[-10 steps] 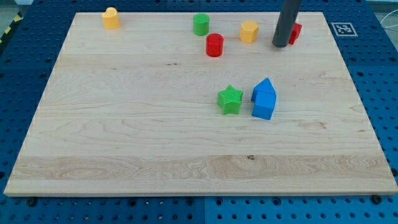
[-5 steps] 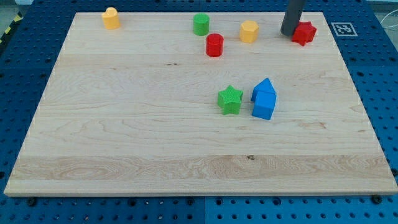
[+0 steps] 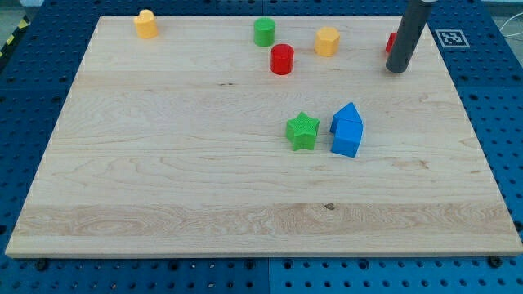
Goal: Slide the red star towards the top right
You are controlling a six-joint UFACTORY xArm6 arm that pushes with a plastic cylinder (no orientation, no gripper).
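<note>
A: What is lying around the setup?

B: A pale wooden counter (image 3: 163, 180) is sitting on a blue perforated base (image 3: 507, 122), with a small black-and-white marker tag (image 3: 450, 37) lying at its far right corner.

A: Where is the rod standing?

B: My tip (image 3: 396, 69) is resting on the wood near the far right corner. There is no claw on this arm, so nothing is being released or clenched; it is only a straight dark rod.

A: And the red star?

B: The red star (image 3: 391, 42) is sitting at the far right, mostly hiding behind the rod; only a sliver is showing at the rod's left edge. I cannot tell whether it is touching the rod.

A: What else is sitting along the far edge?

B: A yellow block (image 3: 146, 24) at the far left, a green cylinder (image 3: 264, 32), a red cylinder (image 3: 282, 59) just nearer than it, and an orange hexagonal block (image 3: 328, 40).

A: And the middle?

B: A green star (image 3: 302, 131) is lying just left of two blue blocks (image 3: 346, 131), which are touching one another, well apart from my tip.
</note>
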